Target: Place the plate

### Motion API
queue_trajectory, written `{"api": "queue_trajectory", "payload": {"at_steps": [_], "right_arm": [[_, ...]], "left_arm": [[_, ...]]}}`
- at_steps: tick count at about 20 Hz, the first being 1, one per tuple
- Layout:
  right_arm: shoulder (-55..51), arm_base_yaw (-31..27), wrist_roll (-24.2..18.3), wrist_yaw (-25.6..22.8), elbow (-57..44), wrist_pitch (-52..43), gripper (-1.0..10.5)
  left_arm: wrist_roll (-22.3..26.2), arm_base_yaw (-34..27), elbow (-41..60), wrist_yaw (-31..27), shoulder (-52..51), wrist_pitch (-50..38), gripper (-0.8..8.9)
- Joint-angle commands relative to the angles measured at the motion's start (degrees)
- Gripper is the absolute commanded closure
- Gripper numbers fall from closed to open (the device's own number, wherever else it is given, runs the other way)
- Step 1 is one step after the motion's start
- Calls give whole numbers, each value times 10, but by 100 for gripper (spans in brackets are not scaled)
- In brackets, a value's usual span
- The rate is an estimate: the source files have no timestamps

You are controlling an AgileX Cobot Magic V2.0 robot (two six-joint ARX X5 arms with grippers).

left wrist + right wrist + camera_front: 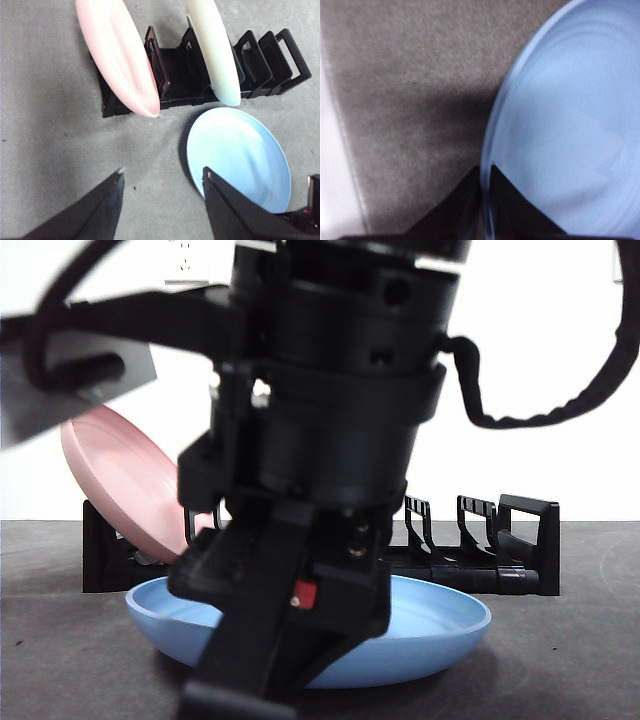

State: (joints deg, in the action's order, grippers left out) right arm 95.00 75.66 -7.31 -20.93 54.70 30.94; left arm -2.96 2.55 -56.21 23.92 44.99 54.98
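A light blue plate [440, 625] sits tilted on the grey table in front of a black dish rack [520, 530]. My right gripper [255, 690] fills the middle of the front view and is shut on the plate's near rim; the right wrist view shows its jaws [485, 170] pinching the rim of the blue plate [570, 125]. My left gripper [163, 171] is open and empty, high above the table, looking down on the blue plate [240, 150] and the rack [175, 70].
A pink plate [120, 480] stands tilted in the rack's left end; it also shows in the left wrist view [117, 55]. A pale green plate [215, 55] stands in a middle slot, hidden behind the arm in the front view. Slots at the rack's right end hold nothing.
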Motion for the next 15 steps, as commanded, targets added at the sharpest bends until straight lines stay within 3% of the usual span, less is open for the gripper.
{"api": "queue_trajectory", "payload": {"at_steps": [1, 4, 7, 10, 15], "right_arm": [[20, 2, 2, 8, 6, 4, 892], [19, 3, 6, 16, 7, 9, 737], [-2, 7, 26, 31, 24, 42, 736], [-61, 7, 38, 105, 52, 63, 675], [-183, -49, 47, 111, 54, 61, 646]], "left_arm": [[4, 1, -14, 2, 3, -6, 563], [4, 1, -14, 2, 3, -6, 563], [5, 1, -14, 2, 3, -6, 563], [5, 1, -14, 2, 3, -6, 563], [-3, 1, -14, 2, 3, -6, 563]]}}
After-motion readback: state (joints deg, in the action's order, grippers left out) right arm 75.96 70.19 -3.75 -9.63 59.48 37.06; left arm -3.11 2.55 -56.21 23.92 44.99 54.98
